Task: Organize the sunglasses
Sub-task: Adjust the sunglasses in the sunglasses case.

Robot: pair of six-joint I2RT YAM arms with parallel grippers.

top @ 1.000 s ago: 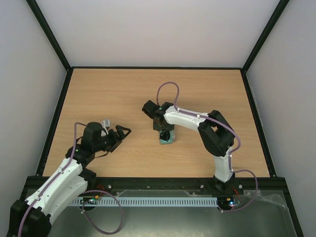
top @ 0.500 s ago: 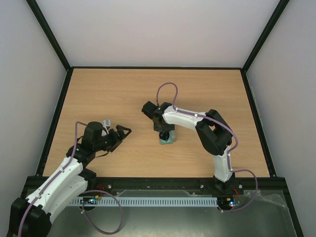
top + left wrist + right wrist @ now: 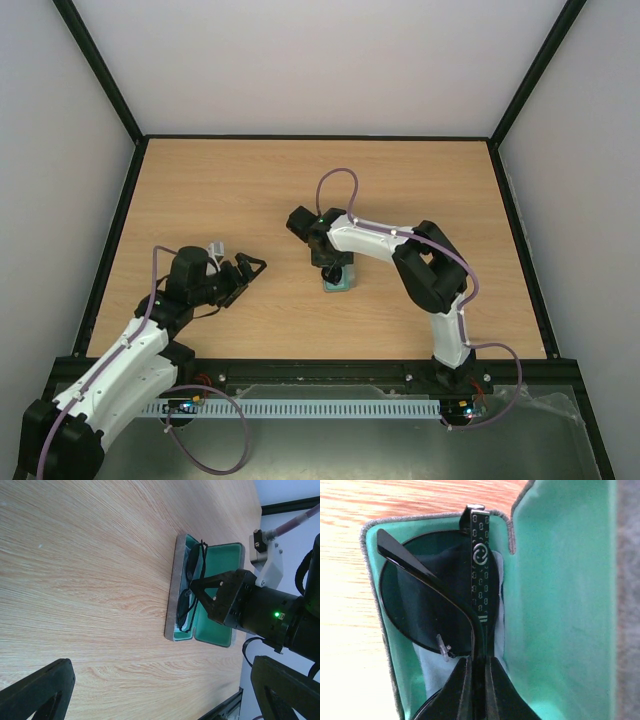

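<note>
right wrist: pinching a temple arm of the sunglasses [image 3: 427,605] with the right pincer [image 3: 479,665], down inside the open grey case [image 3: 560,605] on a pale blue cloth [image 3: 432,674]. top external: sitting near the middle of the tabletop [image 3: 220,190]. off to the left, holding the left pincer [image 3: 245,270] spread wide, well apart from the case.

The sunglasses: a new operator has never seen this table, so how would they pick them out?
Near the middle of the wooden table lies an open grey case with teal-green lining, under the right gripper. The sunglasses sit inside it over a light blue cloth: two round dark lenses on a thin black frame, unlike the flat cloth and boxy case.
</note>
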